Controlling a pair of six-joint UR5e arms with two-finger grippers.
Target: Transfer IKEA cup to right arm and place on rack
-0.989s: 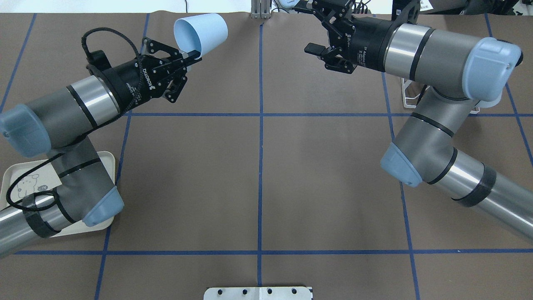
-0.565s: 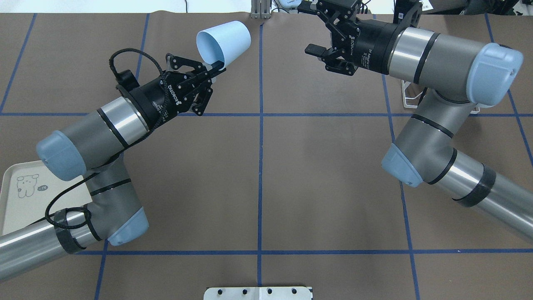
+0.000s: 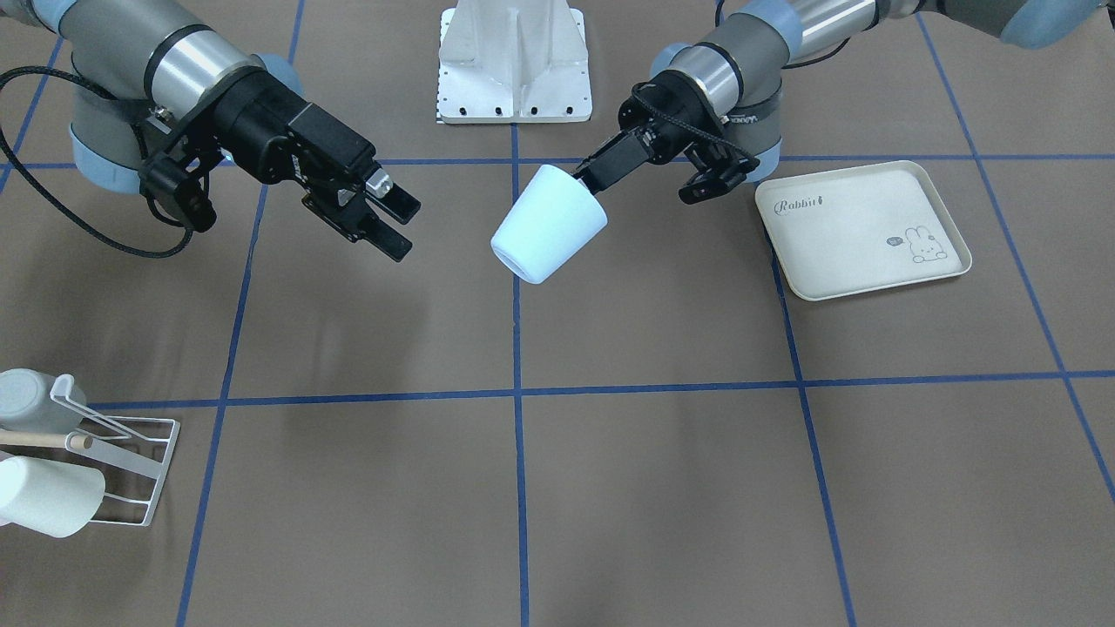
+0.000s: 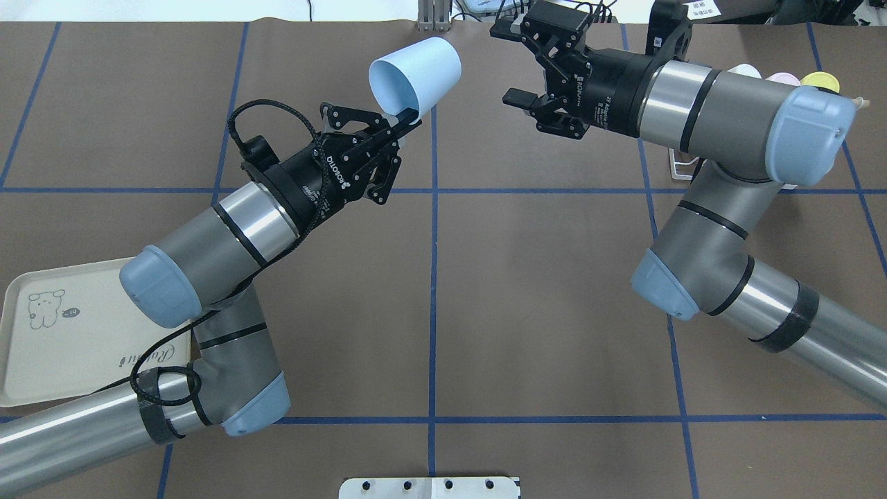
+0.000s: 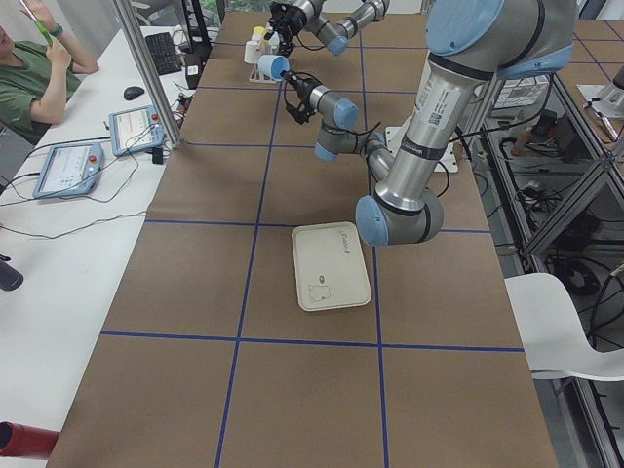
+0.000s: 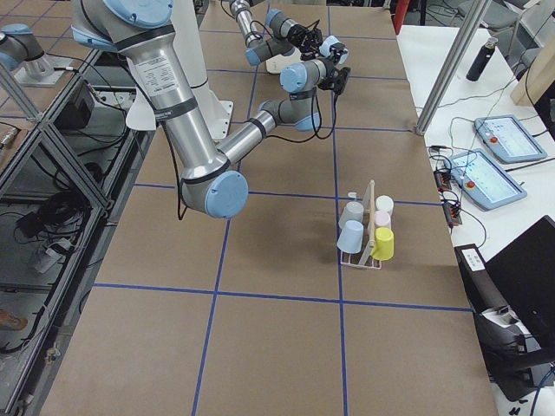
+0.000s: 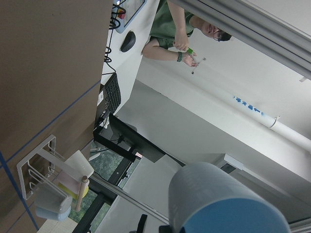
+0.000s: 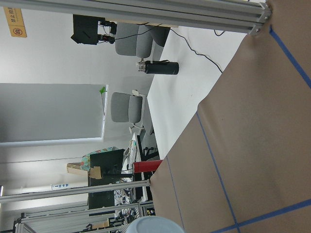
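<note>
Pale blue cup [image 4: 416, 73] pinched at its rim by left gripper [image 4: 409, 119], clear of table; right gripper [image 4: 502, 64], fingers wide, at cup's three o'clock

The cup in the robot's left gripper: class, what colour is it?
Light blue. The cup shows best in the exterior front-facing view.

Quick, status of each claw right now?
Left claw: closed, holding the blue cup by its rim.
Right claw: open, holding nothing.
</note>
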